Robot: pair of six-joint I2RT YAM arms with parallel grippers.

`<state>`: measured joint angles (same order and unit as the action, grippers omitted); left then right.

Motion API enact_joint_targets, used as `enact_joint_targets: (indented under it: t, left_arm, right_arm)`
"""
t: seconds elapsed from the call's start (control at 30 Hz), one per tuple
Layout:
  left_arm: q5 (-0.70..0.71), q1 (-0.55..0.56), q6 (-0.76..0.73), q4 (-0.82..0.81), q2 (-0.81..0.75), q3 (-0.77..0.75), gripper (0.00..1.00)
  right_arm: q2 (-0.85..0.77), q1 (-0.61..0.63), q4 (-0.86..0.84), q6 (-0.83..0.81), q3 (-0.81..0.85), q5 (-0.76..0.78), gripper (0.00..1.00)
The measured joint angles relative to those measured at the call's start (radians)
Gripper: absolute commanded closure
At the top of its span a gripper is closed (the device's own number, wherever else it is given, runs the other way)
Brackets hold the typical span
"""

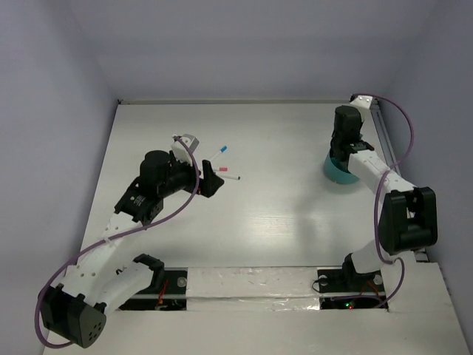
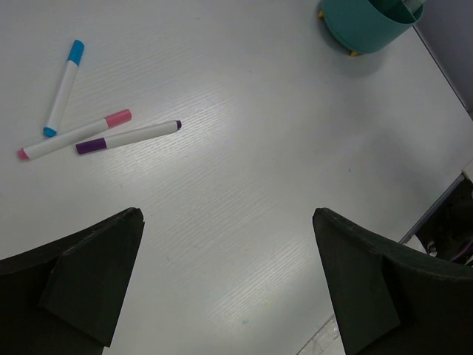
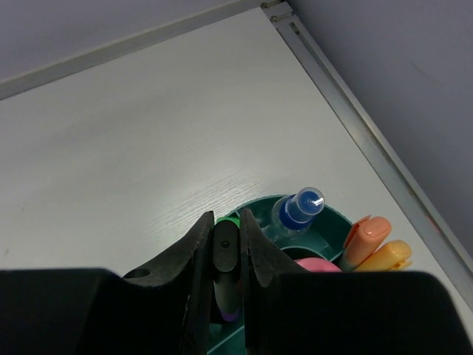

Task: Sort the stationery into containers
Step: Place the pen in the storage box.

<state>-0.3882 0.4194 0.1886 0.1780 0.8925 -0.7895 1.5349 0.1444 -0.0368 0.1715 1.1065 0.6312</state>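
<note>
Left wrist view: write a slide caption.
Open left gripper above the table, three capped markers and the teal holder ahead.

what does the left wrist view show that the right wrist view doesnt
Only the left wrist view: a blue-capped marker, a pink-capped marker and a purple-capped marker lying on the table, with the left tool open above it. Only the right wrist view: the right tool shut on a pen over the teal holder, and what is inside it: a blue-capped piece, a pink piece and orange tips. Both: the teal holder and the white table.
</note>
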Motion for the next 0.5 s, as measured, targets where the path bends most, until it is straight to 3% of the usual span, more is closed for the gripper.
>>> enact_joint_targets:
  t: [0.17,0.27,0.37,0.43,0.5]
  left_arm:
    - [0.001,0.000,0.000,0.000,0.000,0.000,0.01]
    - [0.003,0.000,0.000,0.002,0.000,0.000,0.01]
    - [0.004,0.000,0.000,0.003,0.000,0.000,0.01]
    - [0.004,0.000,0.000,0.003,0.000,0.000,0.01]
    - [0.005,0.000,0.000,0.005,0.000,0.000,0.01]
  right_arm:
    - [0.060,0.000,0.000,-0.010,0.005,-0.004,1.00]
    - [0.080,0.000,0.001,-0.011,0.005,-0.012,0.95]
    - [0.082,0.000,0.000,-0.010,0.005,-0.023,0.82]
    - [0.082,0.000,0.001,-0.006,0.005,-0.030,0.66]
    - [0.082,0.000,0.003,0.001,0.005,-0.035,0.65]
